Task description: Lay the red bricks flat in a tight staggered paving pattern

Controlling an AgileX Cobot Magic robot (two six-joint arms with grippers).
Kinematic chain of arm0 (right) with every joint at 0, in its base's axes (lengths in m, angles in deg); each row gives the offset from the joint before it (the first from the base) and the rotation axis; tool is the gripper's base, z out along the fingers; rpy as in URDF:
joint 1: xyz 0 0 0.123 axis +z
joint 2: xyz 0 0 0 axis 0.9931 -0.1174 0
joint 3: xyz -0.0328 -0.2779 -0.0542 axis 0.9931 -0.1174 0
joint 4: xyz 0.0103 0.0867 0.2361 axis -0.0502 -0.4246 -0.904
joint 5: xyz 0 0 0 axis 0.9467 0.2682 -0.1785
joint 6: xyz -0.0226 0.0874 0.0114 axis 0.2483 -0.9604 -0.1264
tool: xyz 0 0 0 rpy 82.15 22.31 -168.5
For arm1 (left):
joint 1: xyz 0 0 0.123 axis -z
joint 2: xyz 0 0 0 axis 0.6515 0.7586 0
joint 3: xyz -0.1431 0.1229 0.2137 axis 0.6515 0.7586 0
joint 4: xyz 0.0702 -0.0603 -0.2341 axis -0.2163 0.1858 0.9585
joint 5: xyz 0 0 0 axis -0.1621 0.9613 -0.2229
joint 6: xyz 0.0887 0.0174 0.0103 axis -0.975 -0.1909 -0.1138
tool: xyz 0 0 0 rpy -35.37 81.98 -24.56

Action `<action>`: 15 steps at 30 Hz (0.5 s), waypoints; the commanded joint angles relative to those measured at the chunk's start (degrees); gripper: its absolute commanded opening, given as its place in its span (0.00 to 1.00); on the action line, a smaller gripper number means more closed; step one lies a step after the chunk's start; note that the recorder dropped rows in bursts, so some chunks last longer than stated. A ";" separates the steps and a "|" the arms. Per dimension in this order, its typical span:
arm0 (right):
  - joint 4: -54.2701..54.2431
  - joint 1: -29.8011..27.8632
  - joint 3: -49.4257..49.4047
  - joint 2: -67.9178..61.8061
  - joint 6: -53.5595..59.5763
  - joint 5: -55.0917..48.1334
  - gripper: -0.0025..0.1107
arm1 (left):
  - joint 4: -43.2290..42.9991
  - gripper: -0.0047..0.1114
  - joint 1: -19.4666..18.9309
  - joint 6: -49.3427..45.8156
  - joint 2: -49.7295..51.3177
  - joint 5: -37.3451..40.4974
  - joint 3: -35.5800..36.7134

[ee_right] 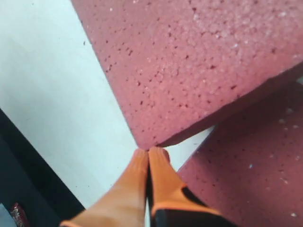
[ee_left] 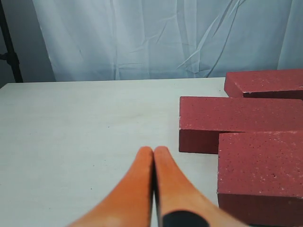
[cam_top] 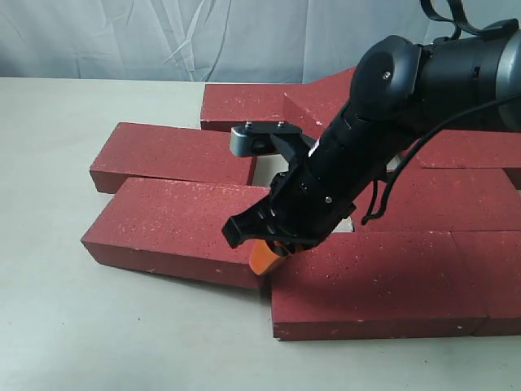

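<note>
Several dark-red bricks lie flat on the pale table. A skewed brick (cam_top: 175, 228) sits at the front left, another brick (cam_top: 175, 155) behind it, and a front brick (cam_top: 366, 285) to its right. My right gripper (cam_top: 264, 259) is shut with nothing in it, its orange tips pressed against the skewed brick's near right corner (ee_right: 147, 142), in the narrow gap beside the front brick (ee_right: 251, 170). My left gripper (ee_left: 154, 152) is shut and empty, hovering over bare table to the left of the bricks (ee_left: 241, 118). It does not show in the exterior view.
More red bricks fill the back (cam_top: 269, 102) and right (cam_top: 456, 195) of the exterior view, partly hidden by the black right arm (cam_top: 391, 106). A white curtain (cam_top: 163, 37) hangs behind the table. Bare table (cam_top: 98, 326) lies left and in front.
</note>
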State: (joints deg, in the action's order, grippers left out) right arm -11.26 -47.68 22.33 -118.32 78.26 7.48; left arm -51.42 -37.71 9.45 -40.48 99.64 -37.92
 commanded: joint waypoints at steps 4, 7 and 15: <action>-1.49 0.58 -0.19 0.04 0.88 -0.29 0.02 | -0.32 0.04 -0.09 0.08 -0.30 -0.23 0.28; -3.78 2.83 -0.19 -0.09 0.88 1.16 0.02 | -0.32 0.04 -0.09 0.08 -0.30 -0.23 0.28; -3.93 6.10 1.65 2.93 0.52 4.31 0.02 | -0.32 0.04 -0.09 0.08 -0.30 -0.23 0.28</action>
State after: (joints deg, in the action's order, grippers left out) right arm -16.30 -41.54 22.94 -117.56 78.57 11.68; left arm -51.42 -37.71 9.45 -40.48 99.64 -37.92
